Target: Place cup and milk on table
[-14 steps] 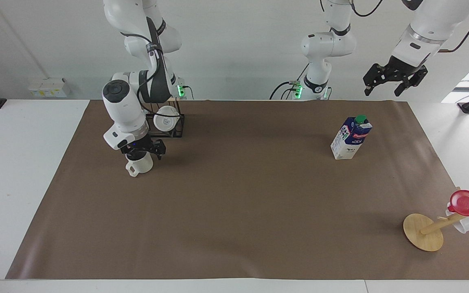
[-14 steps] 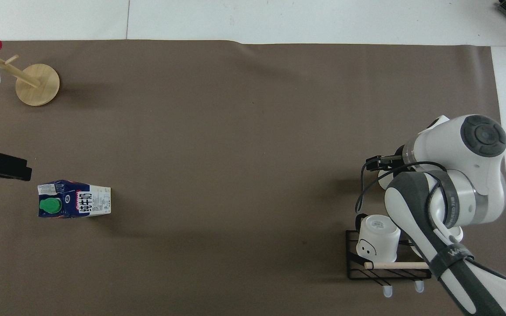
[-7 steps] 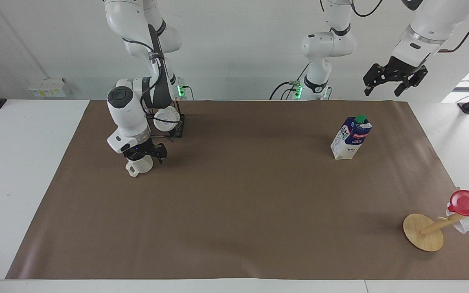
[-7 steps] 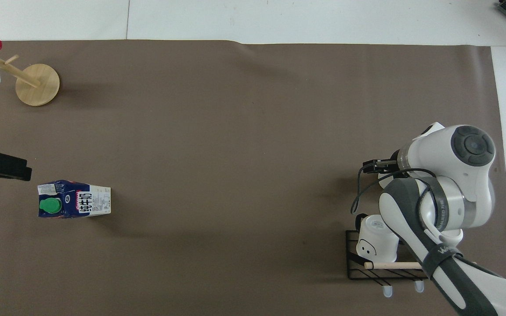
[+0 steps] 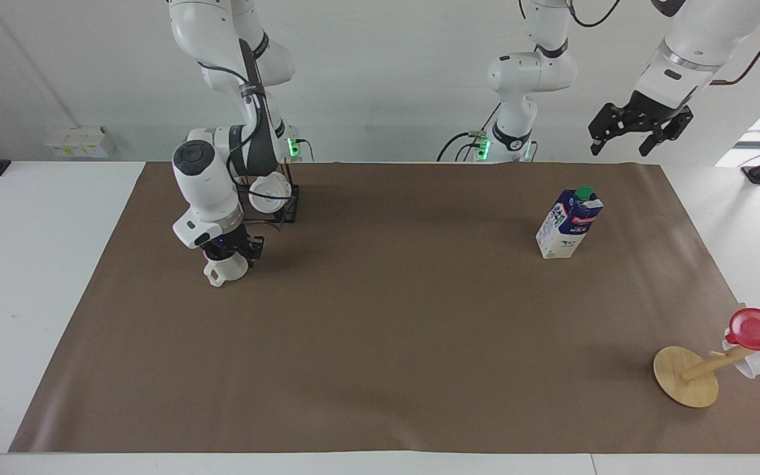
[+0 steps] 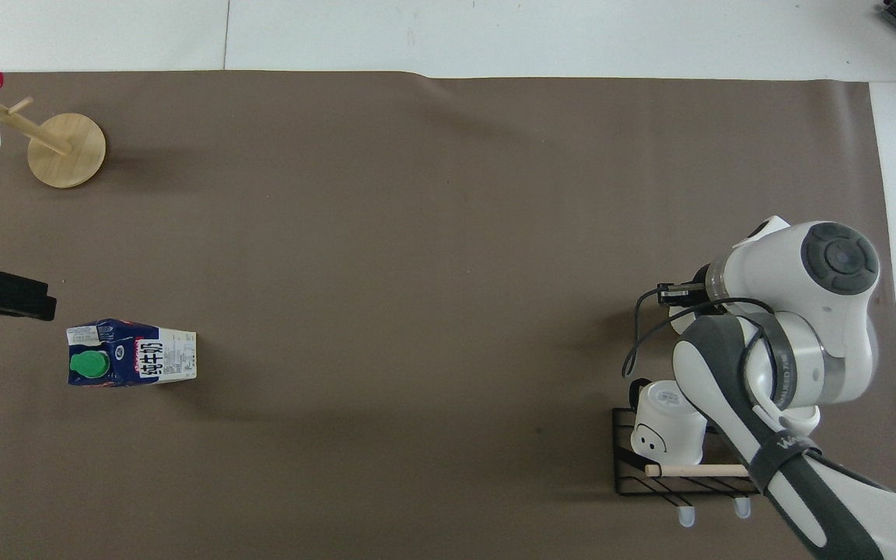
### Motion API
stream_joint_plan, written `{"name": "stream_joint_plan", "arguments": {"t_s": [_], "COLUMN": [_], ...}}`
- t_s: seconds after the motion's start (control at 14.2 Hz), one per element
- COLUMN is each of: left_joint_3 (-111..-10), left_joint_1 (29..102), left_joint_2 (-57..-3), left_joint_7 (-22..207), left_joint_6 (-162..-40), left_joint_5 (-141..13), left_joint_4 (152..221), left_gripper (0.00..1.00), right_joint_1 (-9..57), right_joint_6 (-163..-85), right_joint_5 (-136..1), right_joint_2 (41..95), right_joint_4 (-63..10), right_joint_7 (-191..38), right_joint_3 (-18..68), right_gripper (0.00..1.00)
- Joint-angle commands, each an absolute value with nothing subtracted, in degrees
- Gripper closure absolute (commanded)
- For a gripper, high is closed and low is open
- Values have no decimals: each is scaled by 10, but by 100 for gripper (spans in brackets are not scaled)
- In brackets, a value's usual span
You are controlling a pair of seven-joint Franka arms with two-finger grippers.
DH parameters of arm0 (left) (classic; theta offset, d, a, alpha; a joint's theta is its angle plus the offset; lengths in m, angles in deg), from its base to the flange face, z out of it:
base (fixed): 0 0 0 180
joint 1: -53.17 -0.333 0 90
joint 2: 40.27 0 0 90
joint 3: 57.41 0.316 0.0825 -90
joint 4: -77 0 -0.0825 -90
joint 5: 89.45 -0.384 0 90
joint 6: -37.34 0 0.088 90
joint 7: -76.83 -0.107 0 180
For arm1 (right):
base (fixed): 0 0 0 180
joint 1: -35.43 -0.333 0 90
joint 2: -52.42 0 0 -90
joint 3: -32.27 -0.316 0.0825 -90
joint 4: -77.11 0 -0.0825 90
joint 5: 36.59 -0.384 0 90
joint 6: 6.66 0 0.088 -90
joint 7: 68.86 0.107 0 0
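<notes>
Cup (image 5: 225, 272) and milk (image 5: 568, 224) both stand upright on the brown paper covering the white surface (image 5: 380, 343), well apart from each other. The cream-white cup sits toward the right arm's end, its chunky handle turned away from the robots. It is just beside a black wire rack (image 5: 287, 208) that lies nearer to the robots and holds a white mug (image 5: 269, 191) tipped on its side. The right pincer (image 5: 231, 249) points straight down onto the cup, its dark fingers still closing at the rim, while the cup's base rests on the paper. From overhead, the right arm's bulky white wrist covers nearly all of the cup, and only one black finger tip pokes out. The milk, a blue-and-white gable-top carton with a green cap, stands alone toward the left arm's end, touched by nothing. The left pincer (image 5: 640, 128) hangs high in the air over that end of the surface, its fingers spread apart and holding nothing as the arm waits. Farther from the robots than the milk, a round wooden stand (image 5: 683, 386) leans at the paper's edge, carrying a red-topped cup (image 5: 759, 330).
</notes>
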State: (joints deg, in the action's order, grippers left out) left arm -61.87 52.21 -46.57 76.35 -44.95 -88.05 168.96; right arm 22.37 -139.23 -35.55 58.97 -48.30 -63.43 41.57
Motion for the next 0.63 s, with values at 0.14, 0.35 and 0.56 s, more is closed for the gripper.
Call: {"name": "stream_joint_plan", "arguments": {"t_s": [0.14, 0.35, 0.56], "left_joint_3": [-620, -620, -621], "left_joint_1": [513, 513, 519], "left_joint_2": [-467, -467, -467], "left_joint_7": [766, 767, 768], "left_joint_6": [-437, -438, -438], "left_joint_5": [-887, -886, -886], "left_joint_4": [1681, 1681, 1681], "left_gripper": [0, 0, 0], "right_joint_1": [223, 221, 201], "right_joint_6": [-1401, -1395, -1393], "right_joint_5": [-357, -355, -354], "right_joint_2": [616, 629, 637], "right_joint_4": [-441, -401, -366], "right_joint_7": [-629, -523, -453], "right_joint_3": [412, 412, 411], "right_gripper": [100, 100, 100]}}
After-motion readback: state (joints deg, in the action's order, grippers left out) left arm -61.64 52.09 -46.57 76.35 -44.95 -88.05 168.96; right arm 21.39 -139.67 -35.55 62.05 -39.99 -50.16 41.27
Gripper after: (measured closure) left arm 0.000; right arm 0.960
